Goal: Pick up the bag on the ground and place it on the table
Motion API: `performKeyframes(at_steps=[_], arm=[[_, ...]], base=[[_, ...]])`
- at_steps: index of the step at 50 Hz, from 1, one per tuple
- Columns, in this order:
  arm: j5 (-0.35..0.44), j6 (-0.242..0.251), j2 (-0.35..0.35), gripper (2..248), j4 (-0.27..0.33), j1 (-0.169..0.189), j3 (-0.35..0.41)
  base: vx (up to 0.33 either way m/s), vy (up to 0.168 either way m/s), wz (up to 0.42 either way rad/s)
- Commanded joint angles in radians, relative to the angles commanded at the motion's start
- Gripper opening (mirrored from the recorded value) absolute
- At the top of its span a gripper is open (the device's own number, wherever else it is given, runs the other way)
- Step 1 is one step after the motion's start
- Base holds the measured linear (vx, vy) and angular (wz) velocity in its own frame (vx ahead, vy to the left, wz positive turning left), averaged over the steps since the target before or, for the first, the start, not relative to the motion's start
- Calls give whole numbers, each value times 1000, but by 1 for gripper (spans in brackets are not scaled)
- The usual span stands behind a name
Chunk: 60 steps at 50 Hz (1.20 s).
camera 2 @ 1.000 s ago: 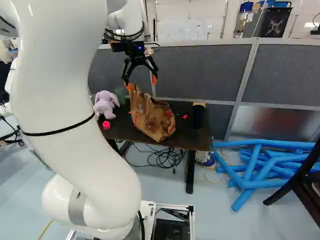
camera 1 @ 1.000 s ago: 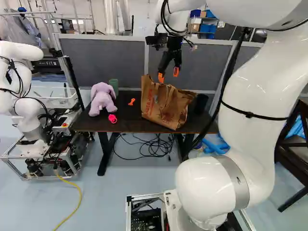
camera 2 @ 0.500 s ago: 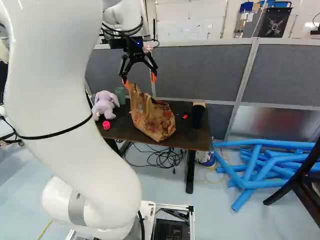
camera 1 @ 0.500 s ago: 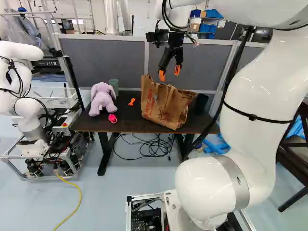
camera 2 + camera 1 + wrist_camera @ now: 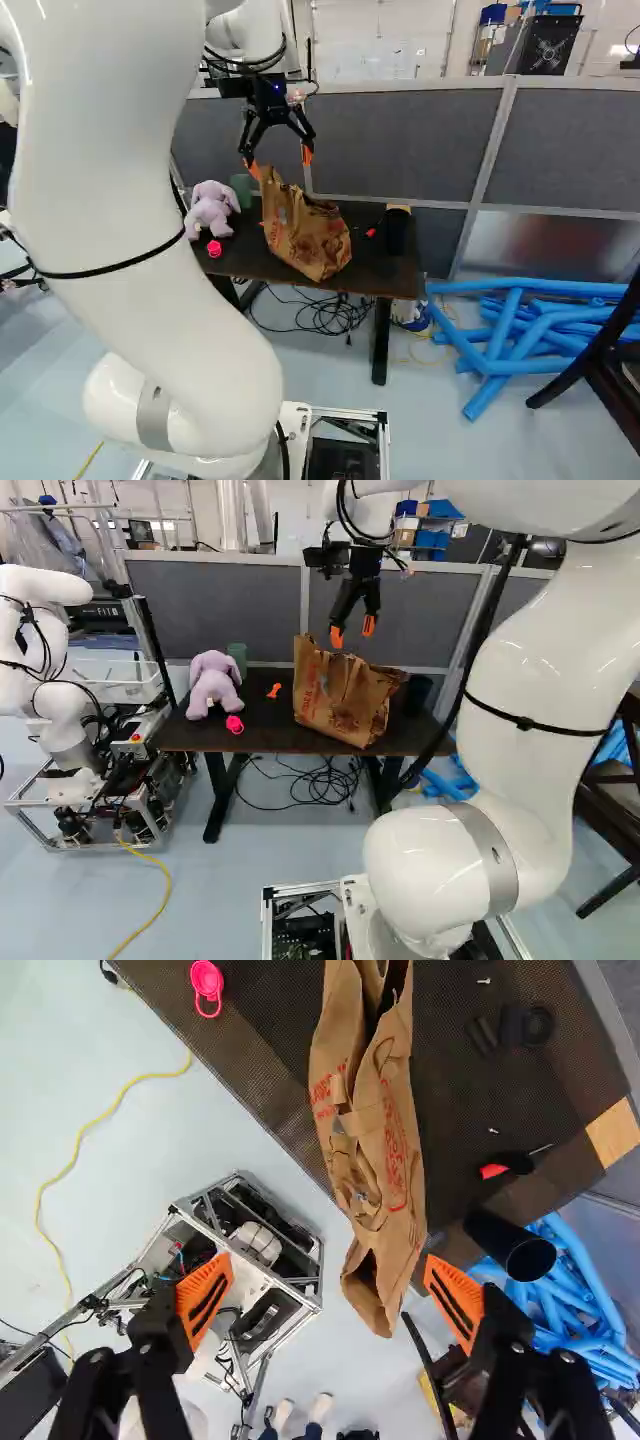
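While the gripper [image 5: 279, 162] hangs with fingers spread, the paper bag [image 5: 308, 242] stands below it on the table [image 5: 372, 268].

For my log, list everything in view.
Paper bag: 1, brown, on table
Table: 1, dark, ahead
Plush toy: 1, purple, on table
Cup: 1, green, behind plush toy
Ringed item: 1, pink, table's near edge
Small item: 1, orange, beside bag
Screwdriver: 1, red-black, on table
Cylinder: 1, black, on table
Unclear item: 1, black, on table
Cables: several, black, under table
Tubes: several, blue, floor
Cord: 1, yellow, floor
Another robot: 1, white, left base view's left
Partition: 1, grey, behind table
Chair: 1, dark, right base view's right
Gripper: 1, black-orange, open above bag
Arm: 1, white, on base
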<state>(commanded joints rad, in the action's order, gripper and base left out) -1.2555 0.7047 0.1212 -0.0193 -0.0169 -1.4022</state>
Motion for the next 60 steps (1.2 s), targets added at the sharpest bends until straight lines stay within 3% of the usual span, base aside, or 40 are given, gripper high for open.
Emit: performKeyframes(at_steps=[60], arm=[[0,0,0,247,0,0,0]], base=[[-160,22,8]])
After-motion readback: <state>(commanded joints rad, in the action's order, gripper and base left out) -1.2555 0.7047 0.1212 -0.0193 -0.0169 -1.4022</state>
